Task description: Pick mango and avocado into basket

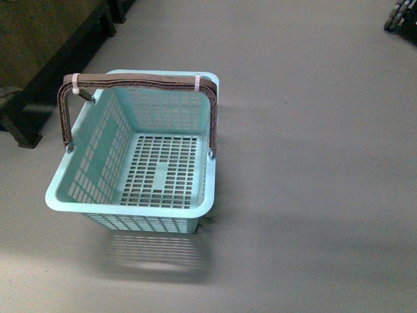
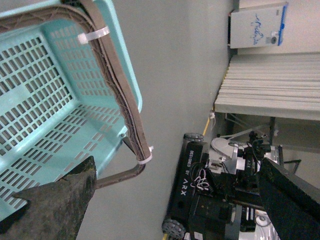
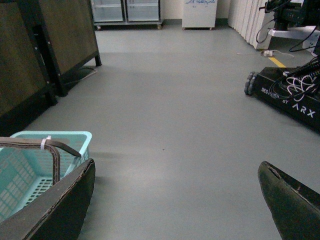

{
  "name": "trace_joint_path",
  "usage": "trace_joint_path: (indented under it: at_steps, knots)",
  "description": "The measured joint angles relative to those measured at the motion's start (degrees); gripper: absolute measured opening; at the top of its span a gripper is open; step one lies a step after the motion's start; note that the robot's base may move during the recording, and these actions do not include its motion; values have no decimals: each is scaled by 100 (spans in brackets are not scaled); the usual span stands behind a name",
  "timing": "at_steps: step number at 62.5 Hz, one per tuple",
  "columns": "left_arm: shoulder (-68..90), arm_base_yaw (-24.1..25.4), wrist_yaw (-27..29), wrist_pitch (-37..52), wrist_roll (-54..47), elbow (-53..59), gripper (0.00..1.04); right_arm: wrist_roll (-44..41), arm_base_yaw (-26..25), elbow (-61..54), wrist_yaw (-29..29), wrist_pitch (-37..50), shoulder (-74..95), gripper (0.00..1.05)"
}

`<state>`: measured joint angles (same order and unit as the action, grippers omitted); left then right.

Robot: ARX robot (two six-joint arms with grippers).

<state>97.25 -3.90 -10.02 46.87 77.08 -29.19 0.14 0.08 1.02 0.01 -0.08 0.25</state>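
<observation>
Front view: pale turquoise basket (image 1: 163, 107) upright on grey floor (image 1: 313, 163), left of centre, with slotted lattice sides and bottom seen from above. Brown ribbed handle (image 1: 137, 81) tilted toward the far rim, with white ties (image 1: 197, 83) near both of its corners. Dark wooden furniture (image 1: 39, 45) beyond the basket at upper left. Grey wheels (image 1: 394, 16) at the upper right edge.

Left wrist view: left jaws spread wide, well apart, nothing gripped between them. Basket (image 2: 45, 75) just beyond one jaw, lattice wall and handle (image 2: 122, 95) close to the camera, one tie at each visible handle corner. Black wheeled base lettered ARX (image 2: 192, 195) on the floor past the basket, with a white cabinet (image 2: 257, 25) and pale folded panels (image 2: 270, 85) further off.

Right wrist view: right jaws likewise wide apart, holding nothing. Corner of the basket (image 3: 75, 137) and part of its handle just beyond one jaw. Bare floor between the two jaws. Black ARX base to one side, well apart from the basket, and glass-fronted cabinets (image 3: 125, 10) along the far wall.
</observation>
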Motion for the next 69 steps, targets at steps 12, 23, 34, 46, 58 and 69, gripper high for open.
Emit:
trace_joint_path:
  at_steps: [12,23,34,46,58,69]
  knots:
    - [1803,-516,367,90,433,-1202,96,0,2,0,0,0,0,96]
    - [2905,-785,584,-144,704,-2433,96,2,2,0,0,0,0,96]
    - [3790,-964,710,-343,874,-3530,96,0,0,0,0,0,0,96]
    - [4404,-1093,778,-463,929,-4489,96,2,0,0,0,0,0,96]
    - [4647,-1104,977,-719,905,-5001,96,0,0,0,0,0,0,96]
    - [4752,-1049,1150,-826,820,-5130,72,2,0,0,0,0,0,96]
